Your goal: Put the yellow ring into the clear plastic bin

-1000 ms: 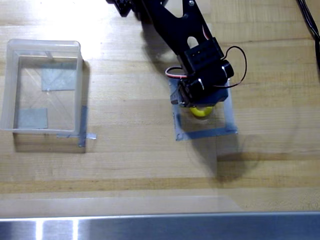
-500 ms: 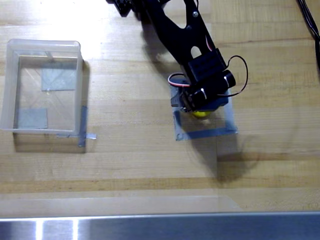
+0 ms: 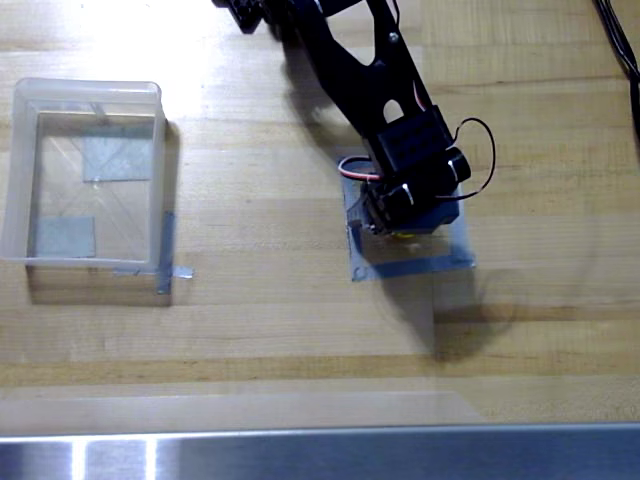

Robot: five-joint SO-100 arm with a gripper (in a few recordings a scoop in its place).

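In the overhead view the black arm reaches down from the top, and its gripper (image 3: pixel 402 226) hangs over the grey tape square at centre right. Of the yellow ring (image 3: pixel 407 236) just a thin sliver shows under the gripper's lower edge; the rest is hidden beneath the gripper. The fingers are covered by the wrist and motor; they are part open, but I cannot tell whether they touch the ring. The clear plastic bin (image 3: pixel 88 89) stands at the far left with grey tape patches showing through its base and nothing inside.
A flat square outline of grey tape (image 3: pixel 412 266) lies on the wooden table under the gripper. A red and black wire (image 3: pixel 478 130) loops off the wrist. A metal strip (image 3: pixel 320 455) runs along the bottom edge, and a black cable (image 3: pixel 622 40) crosses the top right corner.
The gripper has lowered and shifted slightly over the yellow ring, so the ring went from half visible to almost fully covered. The bin has not moved.
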